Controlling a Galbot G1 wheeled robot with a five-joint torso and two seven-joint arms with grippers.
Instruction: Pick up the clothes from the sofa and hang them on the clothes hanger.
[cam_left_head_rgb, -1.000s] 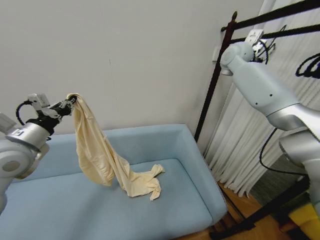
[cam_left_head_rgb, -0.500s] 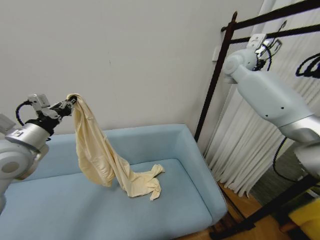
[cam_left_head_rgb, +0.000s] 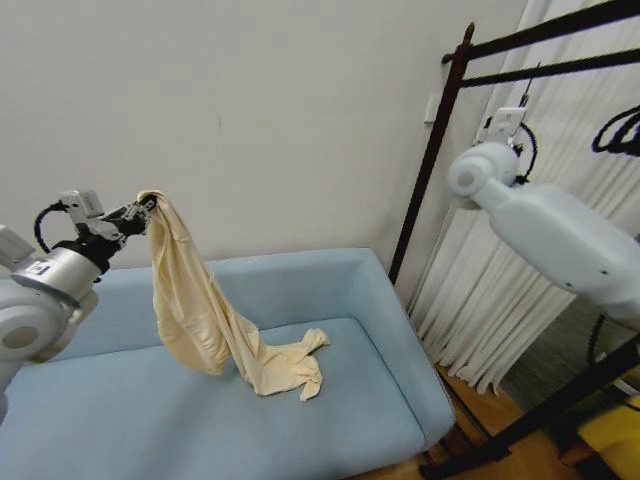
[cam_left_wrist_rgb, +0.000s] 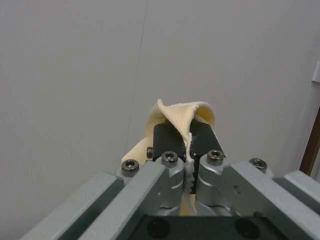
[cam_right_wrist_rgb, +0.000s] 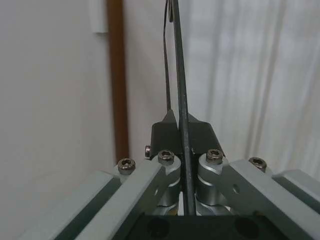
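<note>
Motion since a second ago belongs to the right arm alone: its wrist joint has dropped from level with the rack's lower rail to well below it, and the right gripper (cam_left_head_rgb: 508, 122) now sits under that rail, beside the dark upright of the clothes rack (cam_left_head_rgb: 430, 160). In the right wrist view the right gripper (cam_right_wrist_rgb: 182, 135) is clamped on the thin dark wire of the hanger (cam_right_wrist_rgb: 178, 75), which runs straight up out of the pads. From the head view the hanger (cam_left_head_rgb: 522, 88) shows as a fine line reaching up toward the rail.

The left gripper (cam_left_head_rgb: 140, 210) has not shifted. It stays raised above the sofa's back edge, near the wall (cam_left_head_rgb: 280, 120), pinching a fold of the cream garment (cam_left_head_rgb: 195, 300). The left wrist view shows the left gripper (cam_left_wrist_rgb: 189, 144) closed tight on the garment (cam_left_wrist_rgb: 182, 112), with cloth bunched over the pads.

The garment hangs down from that grip and its tail lies on the seat of the sofa (cam_left_head_rgb: 330, 400), near the middle. The seat's front edge and right corner are bare. Between the sofa's right arm and the rack's upright the space is narrow, with a white curtain (cam_left_head_rgb: 500, 300) behind the rack.
</note>
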